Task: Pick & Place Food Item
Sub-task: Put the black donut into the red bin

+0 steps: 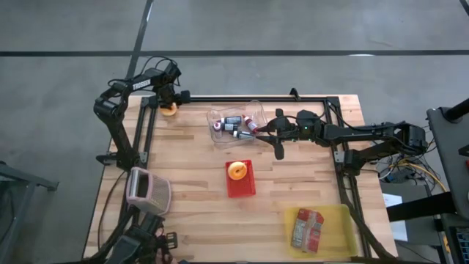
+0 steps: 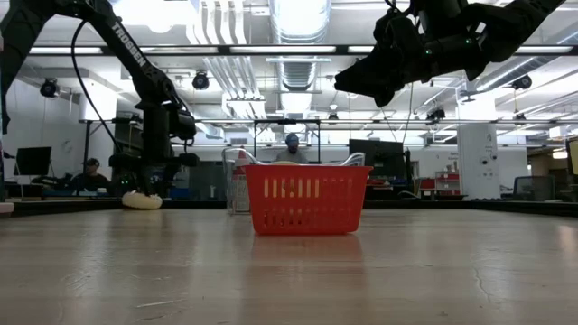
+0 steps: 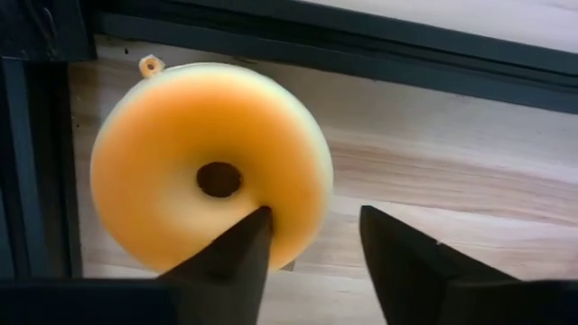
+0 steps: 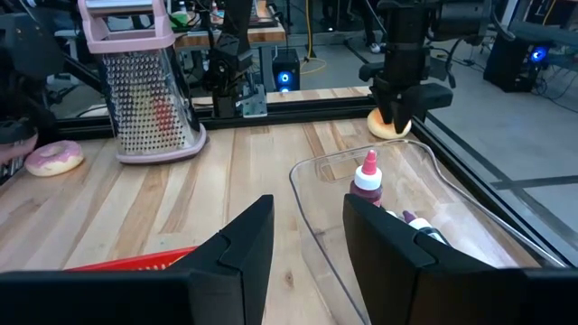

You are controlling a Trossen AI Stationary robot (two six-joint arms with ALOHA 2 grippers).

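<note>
Our left gripper (image 3: 312, 236) at eleven o'clock, jaws parted over a smooth orange ring doughnut (image 3: 209, 176) on the wood-plank tabletop (image 3: 452, 181), our right gripper (image 4: 307, 230) at one o'clock, jaws apart, empty, above a clear plastic tray (image 4: 330, 181).

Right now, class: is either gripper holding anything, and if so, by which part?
Nothing is held. The left gripper is open right over the doughnut, one finger over its rim. The right gripper hangs open above the clear tray.

Industrial lab hall, concrete floor (image 1: 293, 26), ceiling ducts (image 2: 296, 68), monitors (image 2: 33, 161), seated person (image 2: 88, 175) at workstation
</note>
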